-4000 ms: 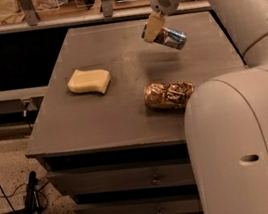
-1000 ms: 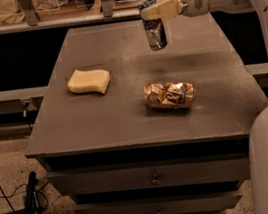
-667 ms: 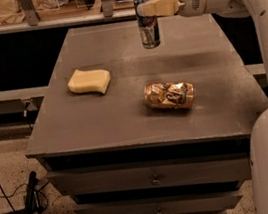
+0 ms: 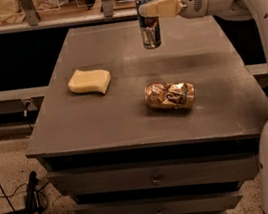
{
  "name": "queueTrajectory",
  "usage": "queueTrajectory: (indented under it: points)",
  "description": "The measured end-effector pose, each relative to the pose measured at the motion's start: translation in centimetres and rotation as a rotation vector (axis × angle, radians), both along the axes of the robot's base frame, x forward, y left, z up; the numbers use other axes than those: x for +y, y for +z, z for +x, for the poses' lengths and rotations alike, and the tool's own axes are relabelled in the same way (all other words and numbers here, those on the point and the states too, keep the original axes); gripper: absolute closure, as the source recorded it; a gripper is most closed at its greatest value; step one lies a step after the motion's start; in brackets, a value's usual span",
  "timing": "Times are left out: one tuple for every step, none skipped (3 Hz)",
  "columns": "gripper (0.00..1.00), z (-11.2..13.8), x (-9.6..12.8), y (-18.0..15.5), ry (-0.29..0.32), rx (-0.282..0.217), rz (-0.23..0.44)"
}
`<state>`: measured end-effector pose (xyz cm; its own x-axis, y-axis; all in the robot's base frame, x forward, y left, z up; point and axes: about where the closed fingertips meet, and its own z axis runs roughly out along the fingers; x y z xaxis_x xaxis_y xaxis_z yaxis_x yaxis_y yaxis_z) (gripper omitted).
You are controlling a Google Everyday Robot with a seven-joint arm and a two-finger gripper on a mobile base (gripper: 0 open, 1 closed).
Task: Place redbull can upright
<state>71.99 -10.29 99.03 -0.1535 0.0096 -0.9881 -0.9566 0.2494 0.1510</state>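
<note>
Where the grey cabinet top backs onto shelving, my gripper clamps the upright redbull can, perhaps hovering; I can't read its label.

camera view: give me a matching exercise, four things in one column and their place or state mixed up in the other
Things:
1 redbull can
2 sponge
3 gold can
4 tool

Place or state:
a dented, lying on its side
b upright, at the far part of the table
c flat, on the left part
d gripping the redbull can's upper part, reaching in from the right

Pairs: 1-b, 2-c, 3-a, 4-d
</note>
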Motion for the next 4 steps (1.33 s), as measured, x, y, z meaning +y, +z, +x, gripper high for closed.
queueTrajectory:
  points:
    - [1.00, -2.7, -2.0, 0.5, -0.048, -0.058, 0.019]
    - [1.00, -5.1, -3.6, -0.5, -0.090, -0.081, 0.064]
    - [1.00, -6.0, -4.3, -1.3, -0.097, -0.100, 0.112]
    - [1.00, -6.3, -4.5, -1.8, -0.088, -0.138, 0.127]
